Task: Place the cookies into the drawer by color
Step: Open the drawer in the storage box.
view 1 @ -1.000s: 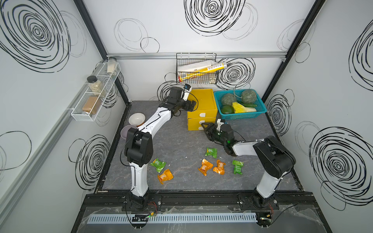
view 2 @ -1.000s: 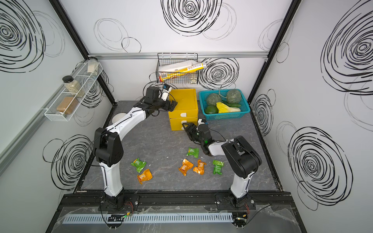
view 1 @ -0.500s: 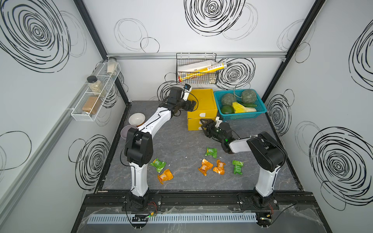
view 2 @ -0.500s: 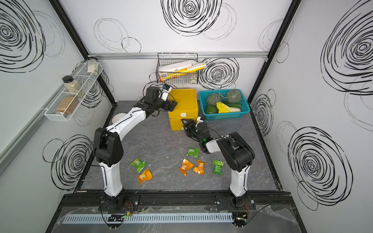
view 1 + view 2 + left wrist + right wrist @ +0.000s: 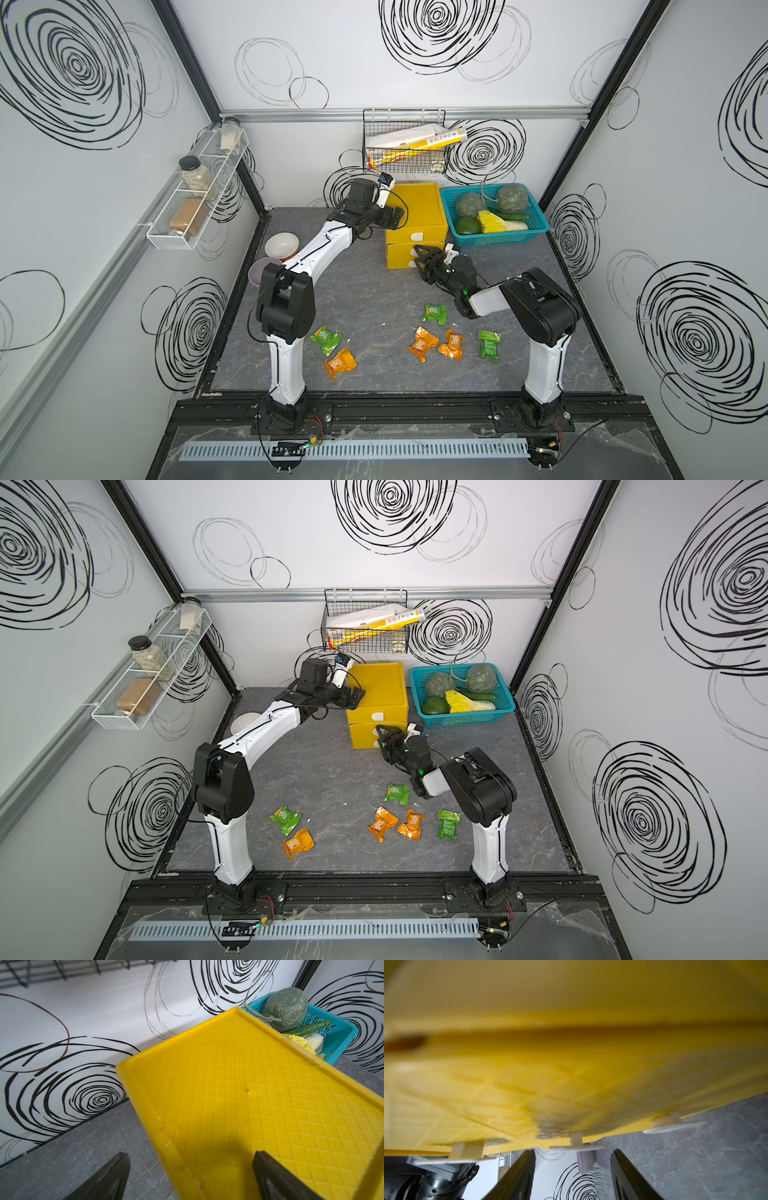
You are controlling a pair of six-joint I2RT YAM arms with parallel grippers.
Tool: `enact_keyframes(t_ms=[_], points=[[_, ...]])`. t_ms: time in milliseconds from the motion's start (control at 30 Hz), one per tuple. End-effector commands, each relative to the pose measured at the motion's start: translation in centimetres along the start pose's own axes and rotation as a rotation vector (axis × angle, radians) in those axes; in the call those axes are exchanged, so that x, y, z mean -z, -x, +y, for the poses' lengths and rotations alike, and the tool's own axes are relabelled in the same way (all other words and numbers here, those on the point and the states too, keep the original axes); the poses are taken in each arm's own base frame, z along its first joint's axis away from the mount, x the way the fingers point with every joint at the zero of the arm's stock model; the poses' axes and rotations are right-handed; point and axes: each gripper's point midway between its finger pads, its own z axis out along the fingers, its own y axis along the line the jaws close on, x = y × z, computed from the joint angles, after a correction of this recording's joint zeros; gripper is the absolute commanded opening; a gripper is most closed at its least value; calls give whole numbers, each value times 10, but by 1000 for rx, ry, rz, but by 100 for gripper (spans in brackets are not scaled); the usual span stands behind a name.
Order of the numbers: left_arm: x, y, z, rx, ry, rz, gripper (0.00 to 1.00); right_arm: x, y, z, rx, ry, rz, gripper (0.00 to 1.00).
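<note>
Drawer cabinet: the boxy bright-yellow plastic three-drawer cabinet (image 5: 419, 203) stands at the back of the grey stone-look tabletop (image 5: 374, 291). Its drawer fronts look pushed in.
Left gripper: the black left gripper (image 5: 397, 217) is at the cabinet's top, on the left-arm edge. Its fingers are released and spread wide. In the left wrist view one finger is over the cabinet's waffle-patterned top and one is out past the edge, above the tabletop. Whether either touches the cabinet cannot be told.
Right gripper: the black right gripper (image 5: 420, 257) is at the cabinet's front, level with the middle drawer. In the right wrist view its fingers stand partly apart on either side of the middle white tab handle (image 5: 577, 1146). A sliver of gap shows on each side, so they grasp nothing.
Green cookies: three crinkly green foil packets (image 5: 434, 313) lie on the tabletop in front of the cabinet, well apart from it.
Orange cookies: three crinkly orange foil packets (image 5: 422, 344) lie among the green ones, farther from the cabinet than the nearest green one.
Basket: the teal slatted plastic basket (image 5: 494, 240) sits just beside the cabinet on the right-arm side and holds green and yellow vegetables.
Bowl: a white round bowl (image 5: 281, 245) sits off the cabinet's left-arm side, well apart.
</note>
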Motion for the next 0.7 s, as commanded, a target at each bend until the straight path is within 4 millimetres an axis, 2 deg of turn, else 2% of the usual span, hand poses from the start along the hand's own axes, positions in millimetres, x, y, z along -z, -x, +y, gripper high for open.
enact_keyframes(t_ms=[0,233,667], points=[[5,-17,-4,2,-12,67,99,-1,7,1,-3,24,-33,61],[5,-17,-4,5,-15,67,99,-7,10,-1,-8,26,-39,58],[6,-17,-5,7,-21,65,99,-15,13,10,-4,63,-46,55]])
